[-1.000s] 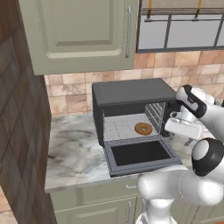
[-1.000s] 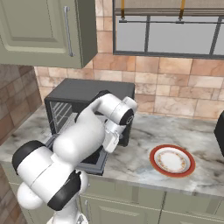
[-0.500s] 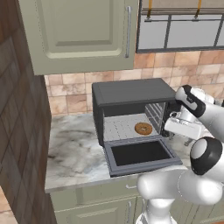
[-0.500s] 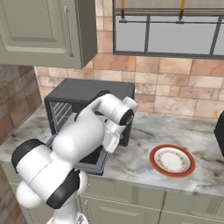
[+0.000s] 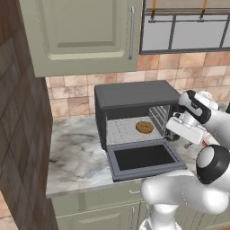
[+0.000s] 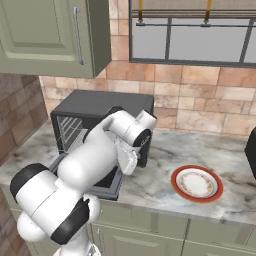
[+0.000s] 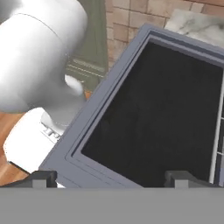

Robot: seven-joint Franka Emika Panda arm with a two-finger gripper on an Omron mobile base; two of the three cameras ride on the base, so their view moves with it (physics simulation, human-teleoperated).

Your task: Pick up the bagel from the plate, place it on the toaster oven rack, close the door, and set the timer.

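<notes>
We've got the bagel [image 5: 144, 127] sitting on the rack [image 5: 127, 130] inside the oven [image 5: 134, 96], towards the rack's right side, pretty far back. Door [image 5: 144, 158] is folded down flat, glass pane facing up, sticking out towards the bench's [image 5: 74, 155] front edge. Our claw [image 7: 109, 178] is spread wide w/ nothing in it, tips hanging over the door's frame and dark glass. Arm is bent round the oven's right side. Plate [image 6: 196, 183] sits on the bench right of the oven, well apart from it, near the front edge, no bagel on it.
</notes>
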